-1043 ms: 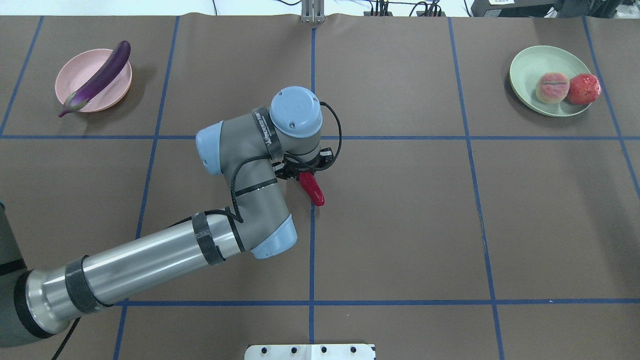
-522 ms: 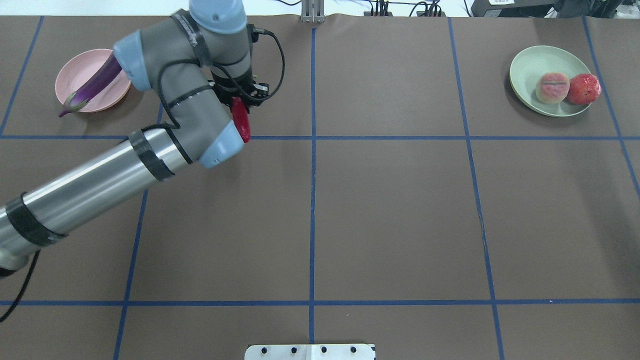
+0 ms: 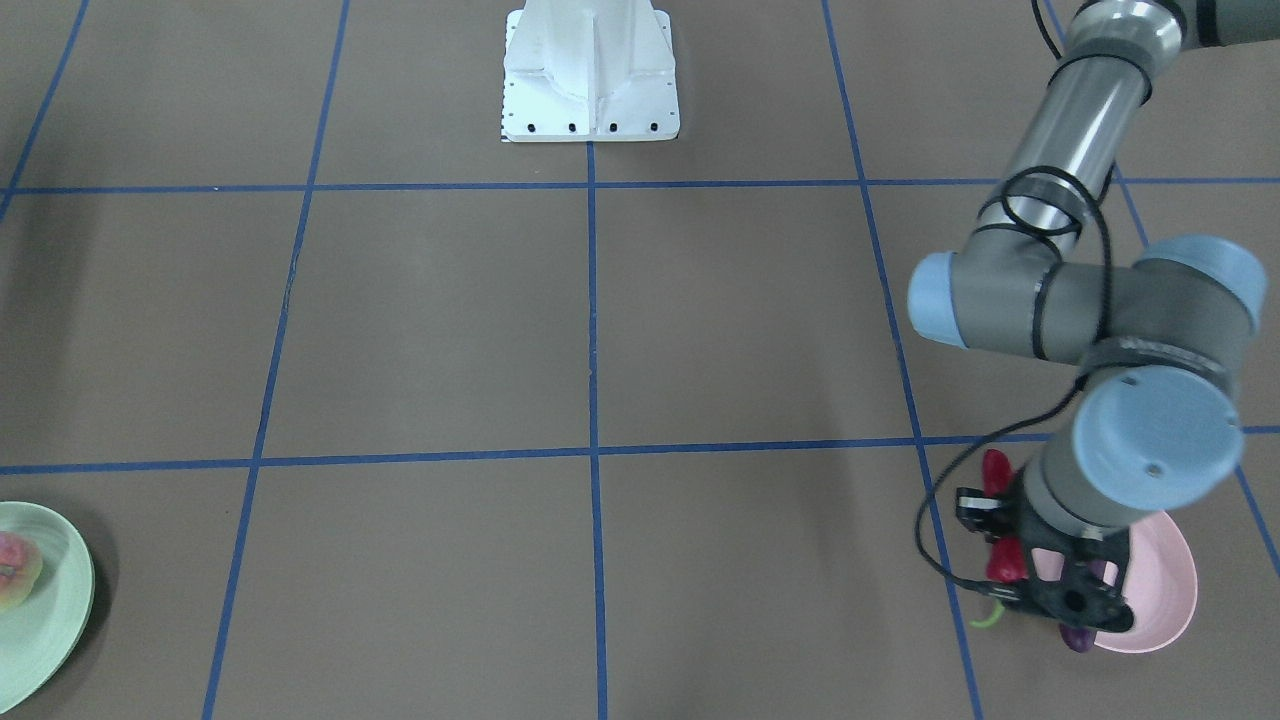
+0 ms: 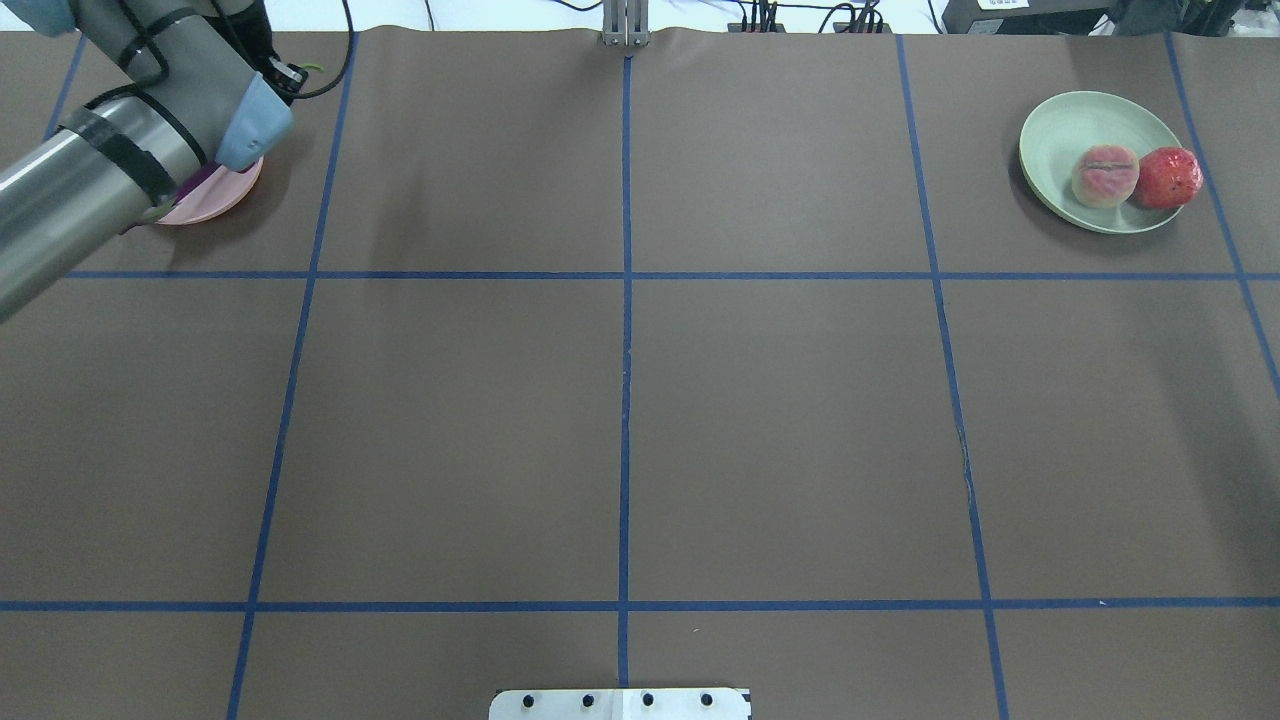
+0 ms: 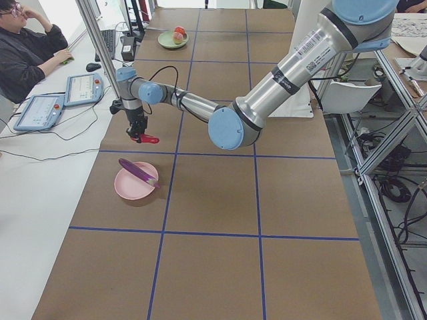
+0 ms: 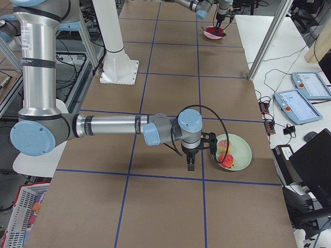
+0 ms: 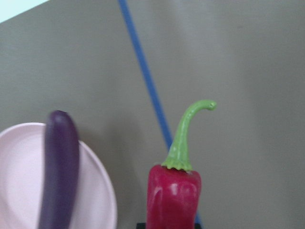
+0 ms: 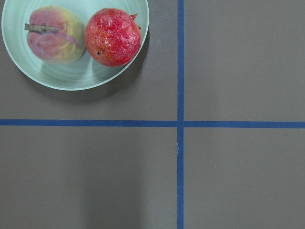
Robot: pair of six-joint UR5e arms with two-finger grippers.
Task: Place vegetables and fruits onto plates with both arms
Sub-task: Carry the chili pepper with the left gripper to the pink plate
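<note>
Camera facing the robot: left gripper (image 3: pixel 1008 572) pinches the chili pepper (image 3: pixel 994 475) in the air, just beside the pink plate (image 3: pixel 1170 570). Overhead view: peach (image 4: pixel 1104 176) and pomegranate (image 4: pixel 1167 177) lie on the mint plate (image 4: pixel 1060 125); fruit placement is judged complete. Left-side view: eggplant (image 5: pixel 137 171) lies across the pink plate. Right-side view: right gripper (image 6: pixel 189 166) hangs near the mint plate; finger state cannot be told. Remaining: chili pepper onto the pink plate.
</note>
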